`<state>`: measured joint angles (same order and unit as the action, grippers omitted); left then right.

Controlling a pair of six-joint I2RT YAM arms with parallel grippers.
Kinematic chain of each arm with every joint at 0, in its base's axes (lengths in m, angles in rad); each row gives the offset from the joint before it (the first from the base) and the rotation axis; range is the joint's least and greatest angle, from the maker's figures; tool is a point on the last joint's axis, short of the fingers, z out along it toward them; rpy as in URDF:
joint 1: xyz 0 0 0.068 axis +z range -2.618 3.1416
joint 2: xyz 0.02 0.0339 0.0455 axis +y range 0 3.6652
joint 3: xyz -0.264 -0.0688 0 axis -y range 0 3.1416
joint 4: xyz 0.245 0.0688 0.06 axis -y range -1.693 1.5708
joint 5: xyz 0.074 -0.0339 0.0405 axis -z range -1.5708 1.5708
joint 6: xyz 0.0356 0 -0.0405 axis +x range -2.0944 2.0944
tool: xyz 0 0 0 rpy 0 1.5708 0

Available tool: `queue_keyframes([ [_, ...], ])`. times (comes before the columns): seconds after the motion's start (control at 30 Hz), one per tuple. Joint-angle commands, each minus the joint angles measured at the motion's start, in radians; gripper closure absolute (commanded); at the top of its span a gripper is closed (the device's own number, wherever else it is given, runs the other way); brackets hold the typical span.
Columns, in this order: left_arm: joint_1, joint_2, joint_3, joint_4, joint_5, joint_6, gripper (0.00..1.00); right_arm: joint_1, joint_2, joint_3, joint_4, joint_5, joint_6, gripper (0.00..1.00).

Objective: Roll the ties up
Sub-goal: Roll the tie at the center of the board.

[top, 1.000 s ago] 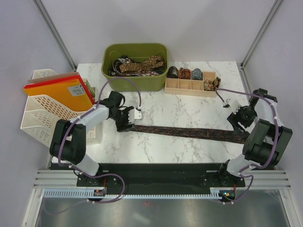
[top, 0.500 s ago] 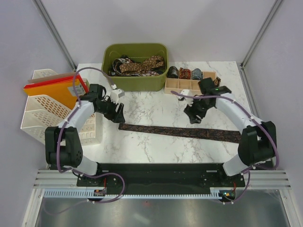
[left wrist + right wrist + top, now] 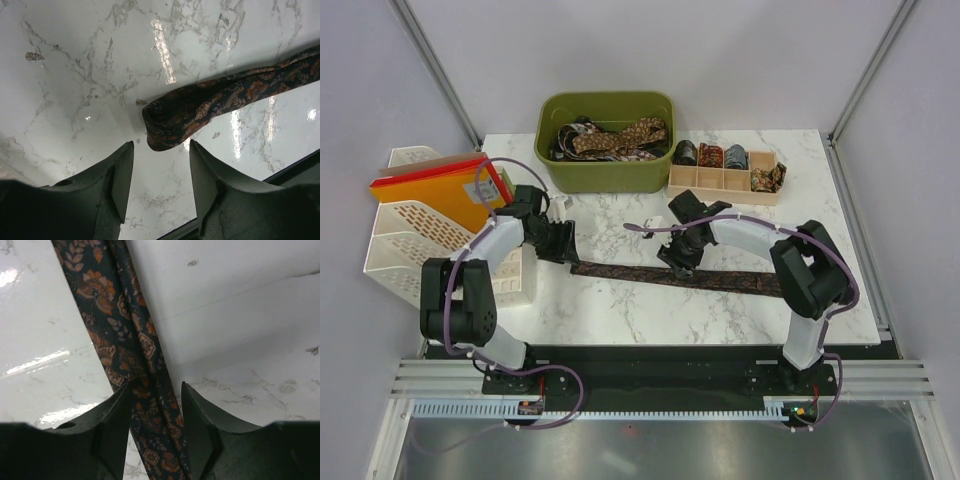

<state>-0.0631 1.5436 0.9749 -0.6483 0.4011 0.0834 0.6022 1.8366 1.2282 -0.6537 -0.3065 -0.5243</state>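
White marble bench point(image 3: 650, 310) seen from above. At its far edge, an olive green plastic bin point(image 3: 605, 101) holds a tangle of loose patterned ties point(image 3: 617, 138). Beside it, a pale wooden divided tray point(image 3: 720, 188) holds small rolled ties point(image 3: 710, 155). A white mesh file rack point(image 3: 405, 240) with orange folders point(image 3: 440, 195) stands at left. A dark brown paisley tie point(image 3: 740, 281) lies flat mid-bench, long axis left to right. The left tool point(image 3: 160, 146) gapes just short of its left end, holding nothing. The right tool point(image 3: 156, 387) is parted, straddling its middle.
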Motion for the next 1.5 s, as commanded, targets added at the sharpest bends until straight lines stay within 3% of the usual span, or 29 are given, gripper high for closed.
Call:
queue_keyframes([
  [0.0,-0.001,0.042,-0.011,0.067,-0.027,-0.076,0.46,0.022,0.055,0.056,0.08,0.046,0.049,0.51],
  [0.23,-0.007,0.075,-0.018,0.081,-0.028,-0.123,0.57,0.031,0.099,0.074,0.089,0.058,0.069,0.6],
  [0.53,-0.009,0.006,-0.002,0.047,-0.015,-0.154,0.98,0.033,0.072,0.068,0.08,0.032,0.079,0.61],
  [0.73,-0.089,-0.046,0.054,0.0,-0.05,-0.201,0.98,0.034,0.023,0.097,0.086,-0.054,0.162,0.48],
  [1.03,-0.228,0.006,0.149,-0.04,-0.079,-0.339,0.97,0.013,-0.04,0.145,0.115,-0.294,0.374,0.46],
  [1.27,-0.316,0.096,0.185,-0.008,-0.062,-0.445,0.95,-0.027,-0.043,0.013,0.359,-0.443,0.625,0.46],
  [1.47,-0.354,0.165,0.196,0.042,-0.045,-0.528,0.95,-0.048,-0.065,-0.12,0.645,-0.444,0.88,0.45],
])
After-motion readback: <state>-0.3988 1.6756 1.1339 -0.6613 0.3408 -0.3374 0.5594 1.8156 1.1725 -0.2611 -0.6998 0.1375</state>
